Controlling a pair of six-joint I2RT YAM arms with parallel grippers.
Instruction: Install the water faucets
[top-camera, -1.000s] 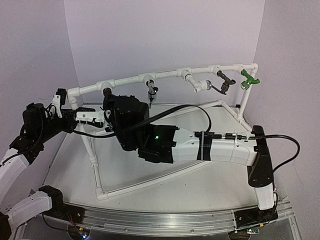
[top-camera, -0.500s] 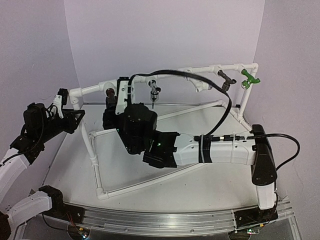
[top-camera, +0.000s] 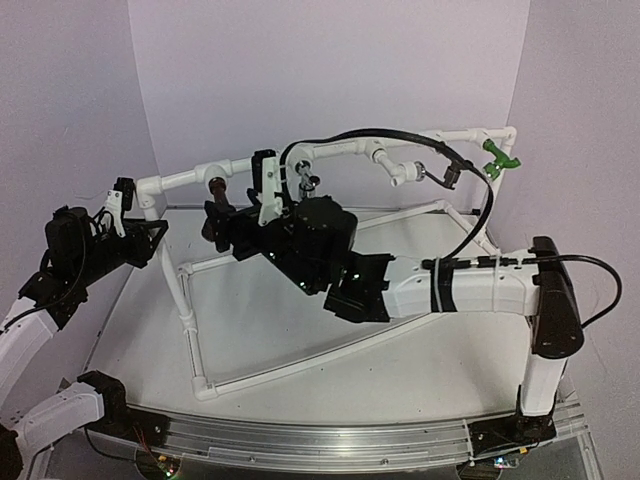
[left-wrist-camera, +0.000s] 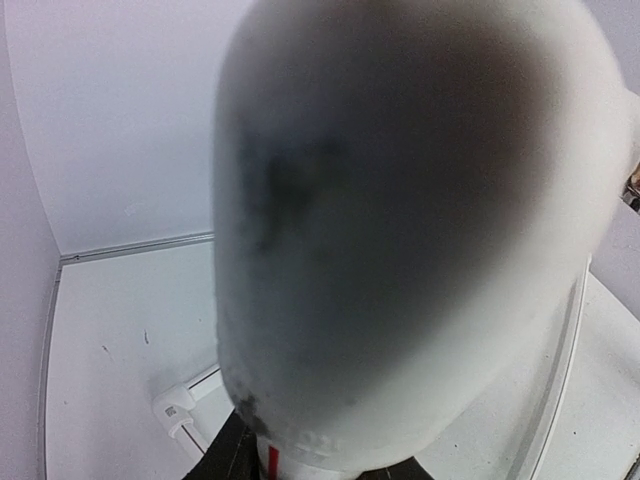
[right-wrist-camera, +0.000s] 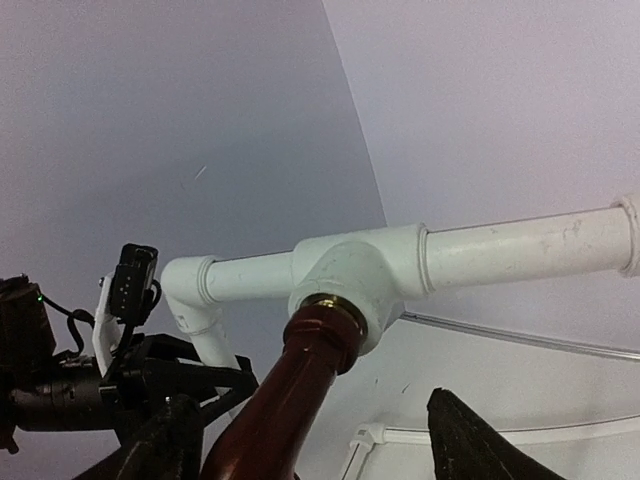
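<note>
**Right jaws open around the dark brown faucet at the left tee**

At the near edge of the worktop (top-camera: 400, 375), an aluminium rail (top-camera: 330, 442) carries both arm bases. From the right base the right arm reaches across to the left, above the floor pipes of the white PVC pipe frame (top-camera: 240, 164).

The right gripper (right-wrist-camera: 312, 428) sits at the frame's top rail with its jaws open. In the right wrist view its two dark fingertips (right-wrist-camera: 465, 440) stand well apart, one on each side of the dark brown faucet (right-wrist-camera: 300, 375). There is a clear gap on the right side. The faucet's neck goes into the mouth of a white tee fitting (right-wrist-camera: 350, 275), and a brass ring shows at the joint.

On the left, the left gripper (top-camera: 152, 232) is at the frame's corner post, with its jaws apart around it. A blurred white shape fills its wrist camera. Whether the jaws pinch the pipe cannot be told.

Farther right along the top rail, each at its own fitting, hang:
- the chrome lever faucet (top-camera: 307, 183)
- the white faucet with chrome tip (top-camera: 400, 171)
- the dark bronze faucet (top-camera: 447, 173)
- the green plastic faucet (top-camera: 497, 158), at the far right corner

A black cable (top-camera: 400, 135) arcs over this stretch of the rail.
</note>
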